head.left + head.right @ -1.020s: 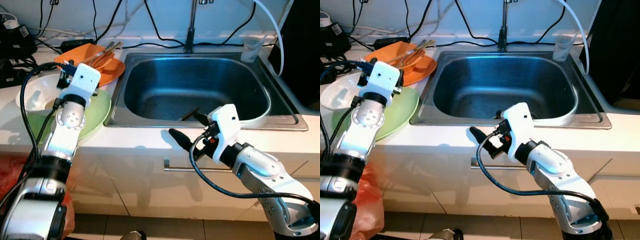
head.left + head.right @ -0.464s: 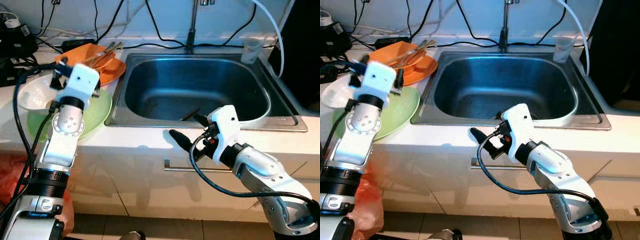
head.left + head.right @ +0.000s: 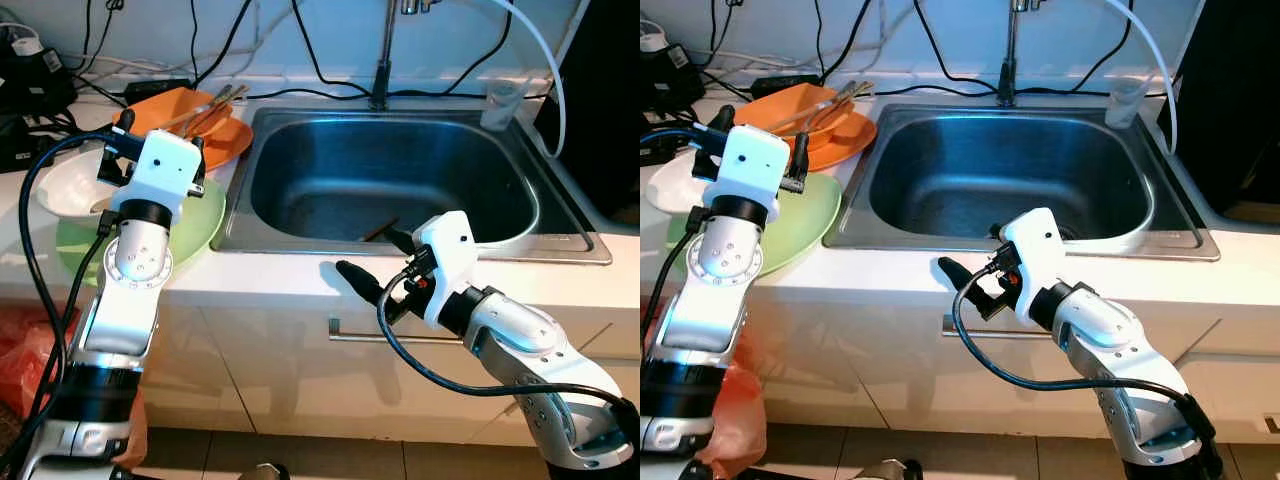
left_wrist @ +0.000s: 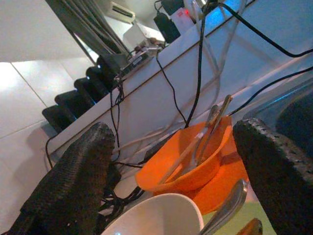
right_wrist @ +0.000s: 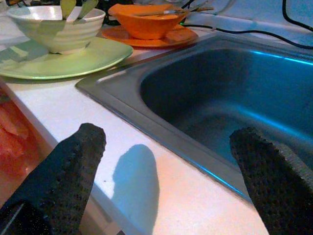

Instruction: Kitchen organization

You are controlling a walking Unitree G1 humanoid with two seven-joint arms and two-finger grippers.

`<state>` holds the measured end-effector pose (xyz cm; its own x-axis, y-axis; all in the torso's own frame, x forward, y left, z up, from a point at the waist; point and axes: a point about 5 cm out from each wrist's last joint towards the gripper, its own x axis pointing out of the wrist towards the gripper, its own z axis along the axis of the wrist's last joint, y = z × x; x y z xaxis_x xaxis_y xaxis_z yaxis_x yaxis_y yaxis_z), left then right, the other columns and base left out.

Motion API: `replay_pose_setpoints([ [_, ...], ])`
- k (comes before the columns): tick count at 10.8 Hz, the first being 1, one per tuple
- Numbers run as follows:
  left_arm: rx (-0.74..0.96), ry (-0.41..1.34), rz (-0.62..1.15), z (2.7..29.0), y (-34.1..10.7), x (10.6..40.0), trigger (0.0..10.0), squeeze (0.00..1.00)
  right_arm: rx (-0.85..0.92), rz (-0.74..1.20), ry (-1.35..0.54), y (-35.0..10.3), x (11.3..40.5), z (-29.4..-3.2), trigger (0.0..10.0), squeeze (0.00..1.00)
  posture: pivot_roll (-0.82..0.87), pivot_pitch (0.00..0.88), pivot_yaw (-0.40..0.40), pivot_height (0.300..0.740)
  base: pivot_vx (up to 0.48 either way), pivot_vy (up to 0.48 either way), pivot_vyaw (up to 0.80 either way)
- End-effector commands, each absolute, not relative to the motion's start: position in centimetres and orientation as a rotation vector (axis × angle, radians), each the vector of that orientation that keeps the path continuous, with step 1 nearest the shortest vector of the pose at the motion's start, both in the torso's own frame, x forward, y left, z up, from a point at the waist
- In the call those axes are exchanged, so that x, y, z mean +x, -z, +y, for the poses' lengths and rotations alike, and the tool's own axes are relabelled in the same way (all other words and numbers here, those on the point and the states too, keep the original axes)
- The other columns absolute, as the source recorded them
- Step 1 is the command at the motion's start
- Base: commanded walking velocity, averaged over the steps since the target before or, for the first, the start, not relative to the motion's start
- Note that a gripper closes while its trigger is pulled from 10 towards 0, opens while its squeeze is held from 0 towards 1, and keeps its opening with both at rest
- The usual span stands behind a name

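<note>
With fingers spread and empty, the left gripper (image 3: 150,160) hovers over the white bowl (image 3: 68,186) on the green plate (image 3: 200,215) on the counter (image 3: 280,285); likely ceramic, slick and breakable, best pinched at its rim, while the right gripper (image 3: 375,262) waits open by the sink (image 3: 390,180).

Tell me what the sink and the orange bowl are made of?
The sink looks like brushed stainless steel: grey, with soft bluish reflections. The orange bowl is probably plastic, maybe melamine: one solid bright colour, smooth, with a dull sheen. I can't be sure from looks alone.
</note>
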<state>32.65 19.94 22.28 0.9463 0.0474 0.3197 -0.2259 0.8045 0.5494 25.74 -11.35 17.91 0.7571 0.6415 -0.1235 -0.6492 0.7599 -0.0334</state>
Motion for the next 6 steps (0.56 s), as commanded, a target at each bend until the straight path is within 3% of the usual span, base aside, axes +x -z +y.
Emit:
replay_pose_setpoints([
  [1, 0.613, -0.167, -0.300, 19.9, -22.3, 32.3, 10.0, 0.00, -0.091, 0.098, -0.715, -18.1, 26.0, -11.2, 10.0, 0.00, 0.07, 0.030, 0.035, 0.740, 0.000, 0.000, 0.00],
  [6, 0.591, -0.083, -0.199, 18.7, -20.2, 32.3, 10.0, 0.00, -0.096, 0.105, -0.728, -18.0, 26.0, -11.3, 10.0, 0.00, 0.06, 0.024, 0.029, 0.740, 0.000, 0.000, 0.00],
])
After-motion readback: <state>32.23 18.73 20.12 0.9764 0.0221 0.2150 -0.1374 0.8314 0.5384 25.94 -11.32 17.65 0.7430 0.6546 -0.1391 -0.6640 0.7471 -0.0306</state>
